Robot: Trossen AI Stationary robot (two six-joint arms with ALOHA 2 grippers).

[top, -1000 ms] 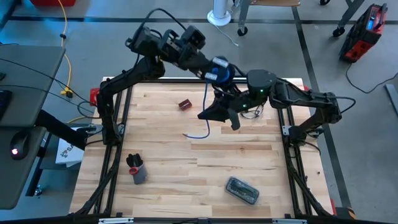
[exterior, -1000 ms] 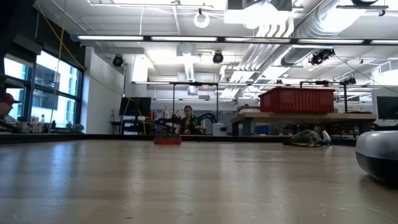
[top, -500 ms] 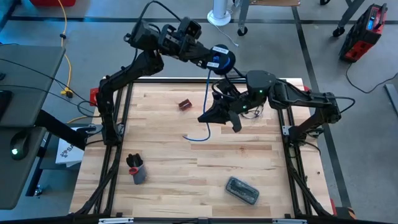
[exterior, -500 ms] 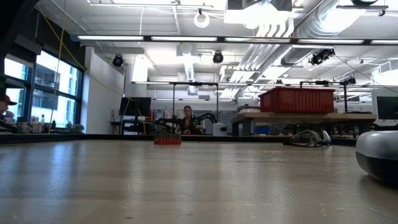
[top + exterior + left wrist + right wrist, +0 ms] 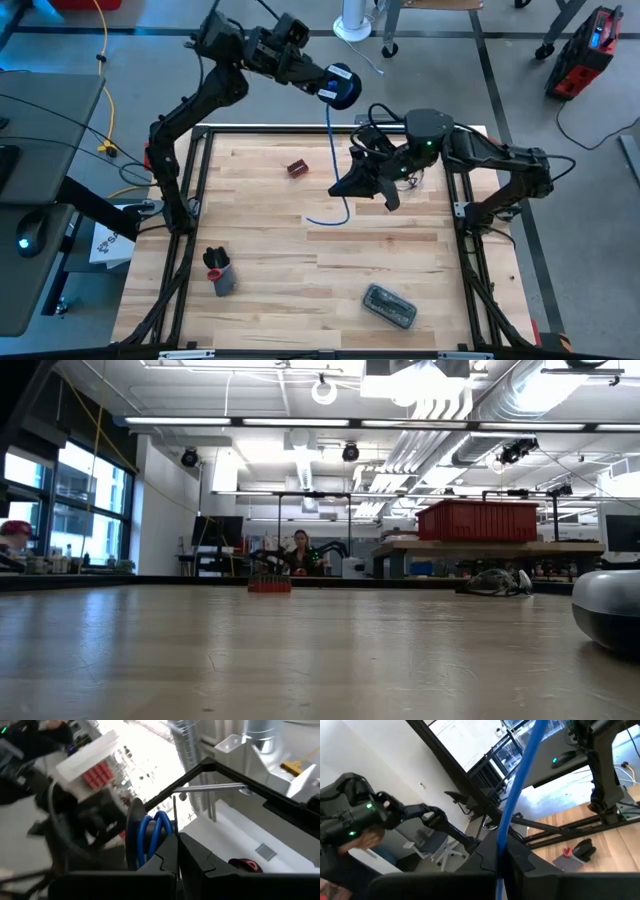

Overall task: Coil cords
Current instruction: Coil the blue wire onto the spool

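reaching up and out past the table's [image 5: 300, 300] far edge, the left arm is held high, w/ the left gripper [image 5: 322, 83] pressed shut on the black reel [image 5: 341, 86]; blue cord [image 5: 331, 150] is seen wound on the reel in the left wrist view, fingers [image 5: 167, 855] clamped on its rim. the cord is hung down from the reel to the right gripper, its loose end hanging curved above the wood. the right arm is bent high over the table's far right part, w/ the right gripper [image 5: 352, 185] pinched shut around the cord's hanging stretch, approx midway between reel and loose end. a small red item [image 5: 297, 168] is seen near the far edge, apart from the cord.
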